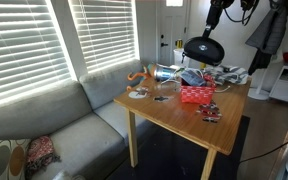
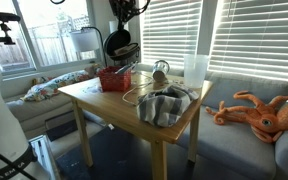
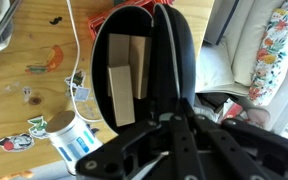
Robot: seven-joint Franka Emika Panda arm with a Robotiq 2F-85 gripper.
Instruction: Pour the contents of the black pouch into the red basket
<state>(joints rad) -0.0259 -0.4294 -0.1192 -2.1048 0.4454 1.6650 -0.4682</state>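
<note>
The black pouch (image 1: 203, 50) hangs in the air above the table, held at its rim by my gripper (image 1: 212, 33), which is shut on it. It also shows in an exterior view (image 2: 121, 45) under the gripper (image 2: 119, 22). The red basket (image 1: 197, 94) stands on the table just below the pouch, and shows in an exterior view (image 2: 114, 79) too. In the wrist view the pouch (image 3: 179, 60) gapes open, with three wooden blocks (image 3: 122, 92) inside. The gripper's fingers (image 3: 174, 118) pinch its near rim. The red basket is mostly hidden behind the pouch there.
A white cup (image 2: 195, 68), a grey cloth (image 2: 164, 105) and a cable lie on the wooden table (image 2: 94, 97). An orange octopus toy (image 1: 139, 75) lies on the couch by the table's far corner. A white-and-blue can (image 3: 74, 140) lies near the pouch.
</note>
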